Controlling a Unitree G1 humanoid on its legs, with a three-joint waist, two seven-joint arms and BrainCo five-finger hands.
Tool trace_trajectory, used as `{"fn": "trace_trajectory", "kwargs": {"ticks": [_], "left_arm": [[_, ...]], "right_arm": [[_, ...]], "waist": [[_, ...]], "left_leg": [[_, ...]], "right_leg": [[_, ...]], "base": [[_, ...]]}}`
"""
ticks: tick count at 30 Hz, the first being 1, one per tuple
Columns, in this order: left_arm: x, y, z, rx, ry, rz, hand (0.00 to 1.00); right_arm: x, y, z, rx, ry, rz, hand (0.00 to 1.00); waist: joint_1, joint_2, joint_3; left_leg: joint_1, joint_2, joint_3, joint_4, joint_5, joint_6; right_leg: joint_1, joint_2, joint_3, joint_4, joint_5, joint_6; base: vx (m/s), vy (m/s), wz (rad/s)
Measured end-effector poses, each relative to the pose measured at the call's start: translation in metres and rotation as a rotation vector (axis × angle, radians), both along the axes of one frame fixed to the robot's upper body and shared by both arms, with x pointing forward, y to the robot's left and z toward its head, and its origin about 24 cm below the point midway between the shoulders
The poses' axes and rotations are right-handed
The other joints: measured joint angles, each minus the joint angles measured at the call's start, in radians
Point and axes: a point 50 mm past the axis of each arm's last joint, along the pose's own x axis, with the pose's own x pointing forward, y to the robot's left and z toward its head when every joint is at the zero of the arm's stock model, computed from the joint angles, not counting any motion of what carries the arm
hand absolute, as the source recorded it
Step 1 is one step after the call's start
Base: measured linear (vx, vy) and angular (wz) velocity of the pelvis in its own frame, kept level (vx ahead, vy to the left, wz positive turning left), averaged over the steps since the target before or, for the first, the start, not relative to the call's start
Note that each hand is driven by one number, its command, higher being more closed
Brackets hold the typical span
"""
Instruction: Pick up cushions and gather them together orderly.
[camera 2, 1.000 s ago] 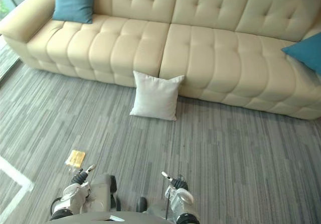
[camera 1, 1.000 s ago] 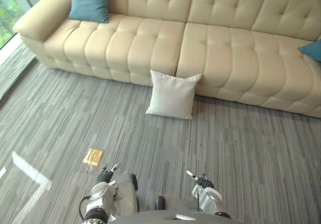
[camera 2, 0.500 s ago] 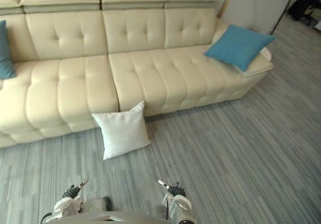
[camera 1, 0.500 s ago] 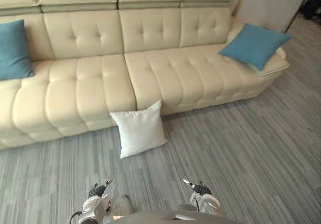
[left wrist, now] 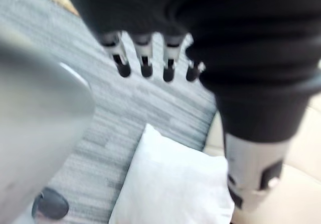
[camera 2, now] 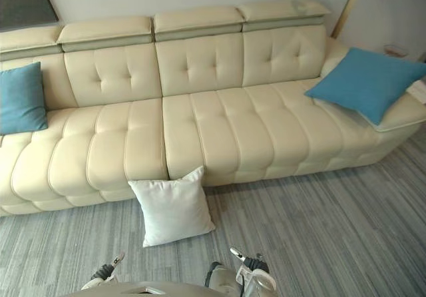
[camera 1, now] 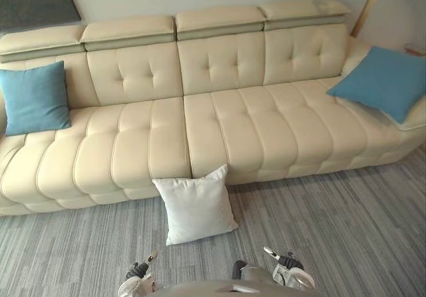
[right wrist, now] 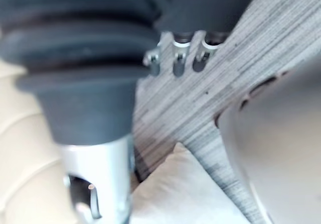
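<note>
Left hand (left wrist: 143,58) hangs low with fingers straight and slack, thumb apart, holding nothing. The right hand (right wrist: 178,58) hangs the same way, loose and empty. In the head views they sit at 7 and 5 o'clock, over the carpet (camera 1: 346,230).

Just beyond the hands, at about 6 o'clock, is the white cushion (camera 1: 198,209). It is square, plain off-white, softly creased and has pointed corners. It stands on the carpet, tipped back against the front of the sofa (camera 1: 233,124), straddling the seam between the two seat sections. Both wrist views show it past the fingertips, apart from either hand.

At 9 o'clock the teal cushion (camera 1: 33,97) is propped upright on the seat against the backrest at the sofa's left end. It is square and plain with a smooth face. At 2 o'clock the blue cushion (camera 1: 386,80), of much the same colour, lies slanted over the sofa's right end with one corner toward the seat. The three cushions are well apart from one another.

The sofa is long, in cream leather. It has button-tufted back panels, ribbed seat pads and raised headrests along the top. The carpet is grey with fine darker stripes. A dark panel (camera 1: 33,0) hangs on the pale wall at 10 o'clock, above the sofa's left end.
</note>
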Motion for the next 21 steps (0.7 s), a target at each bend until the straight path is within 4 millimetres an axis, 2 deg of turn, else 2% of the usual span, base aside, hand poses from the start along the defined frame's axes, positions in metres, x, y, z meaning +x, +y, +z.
{"fn": "trace_trajectory", "kwargs": {"ticks": [2,3,4,5,7,8,11,12,14,19,21], "left_arm": [[0.004,0.002,0.001,0.005,-0.009,-0.002,0.0],[0.006,0.003,0.002,0.01,-0.013,-0.005,0.0],[0.008,0.003,0.002,0.011,-0.016,-0.007,0.0],[0.006,0.005,0.002,0.014,-0.01,-0.005,0.0],[0.009,0.015,0.004,0.04,-0.02,-0.003,0.0],[0.01,0.017,0.005,0.043,-0.023,0.008,0.0],[0.006,0.016,0.003,0.039,-0.006,0.008,0.0],[0.003,0.015,0.001,0.032,0.009,0.007,0.0],[0.001,0.015,0.0,0.031,0.019,0.005,0.0],[-0.002,0.011,-0.001,0.035,0.037,-0.037,0.0],[-0.001,0.011,-0.001,0.036,0.038,-0.048,0.0]], "right_arm": [[-0.001,0.001,-0.001,0.008,0.006,-0.011,0.0],[-0.002,0.003,-0.001,0.015,0.008,-0.018,0.0],[-0.007,0.003,-0.002,0.018,0.016,-0.027,0.0],[-0.006,0.005,-0.003,0.026,0.011,-0.038,0.0],[0.001,0.017,-0.003,0.055,-0.004,-0.031,0.0],[0.003,0.021,-0.002,0.064,-0.012,-0.03,0.0],[0.01,0.028,-0.001,0.081,-0.029,-0.022,0.0],[0.012,0.031,0.0,0.085,-0.043,-0.021,0.0],[0.013,0.032,0.0,0.084,-0.048,-0.02,0.0],[0.012,0.031,0.0,0.081,-0.045,-0.018,0.0],[0.011,0.031,0.0,0.08,-0.043,-0.018,0.0]], "waist": [[0.001,-0.012,0.01],[0.0,-0.02,0.015],[-0.003,-0.023,0.019],[-0.005,-0.024,0.019],[0.0,-0.073,0.043],[0.004,-0.085,0.05],[0.004,-0.087,0.047],[0.003,-0.083,0.042],[0.001,-0.084,0.033],[-0.003,-0.076,0.021],[-0.002,-0.075,0.021]], "left_leg": [[-0.022,-0.001,0.094,-0.144,-0.013,0.021],[-0.022,-0.007,0.155,-0.276,-0.006,0.027],[-0.002,-0.02,0.195,-0.409,0.059,0.05],[0.025,-0.047,0.204,-0.51,0.097,0.089],[0.057,-0.106,0.201,-0.58,0.106,0.096],[0.07,-0.127,0.202,-0.603,0.107,0.097],[0.126,-0.154,0.221,-0.662,0.11,0.104],[0.172,-0.169,0.235,-0.729,0.119,0.108],[0.189,-0.181,0.236,-0.776,0.142,0.108],[0.273,-0.219,0.23,-0.993,0.246,0.109],[0.275,-0.22,0.232,-0.993,0.246,0.109]], "right_leg": [[0.041,-0.013,-0.035,-0.027,0.001,0.01],[0.063,-0.023,-0.076,-0.035,0.0,0.017],[0.075,-0.029,-0.099,-0.031,-0.011,0.036],[0.079,-0.036,-0.106,-0.018,-0.036,0.066],[0.082,-0.077,-0.098,-0.013,-0.039,0.067],[0.084,-0.094,-0.095,-0.007,-0.038,0.066],[0.095,-0.107,-0.056,-0.002,-0.012,0.064],[0.102,-0.111,-0.037,-0.011,0.009,0.068],[0.101,-0.113,-0.033,-0.019,0.02,0.07],[0.103,-0.11,-0.022,-0.043,0.036,0.072],[0.103,-0.112,-0.019,-0.042,0.036,0.072]], "base": [[0.26,0.06,0.42],[0.25,0.086,0.69],[0.35,0.152,0.88],[0.26,0.151,0.75],[0.23,0.181,0.51],[0.18,0.158,0.22],[0.1,0.099,-0.17],[0.06,0.074,-0.27],[0.03,0.059,-0.14],[-0.03,0.033,0.01],[-0.07,-0.006,-0.03]]}}
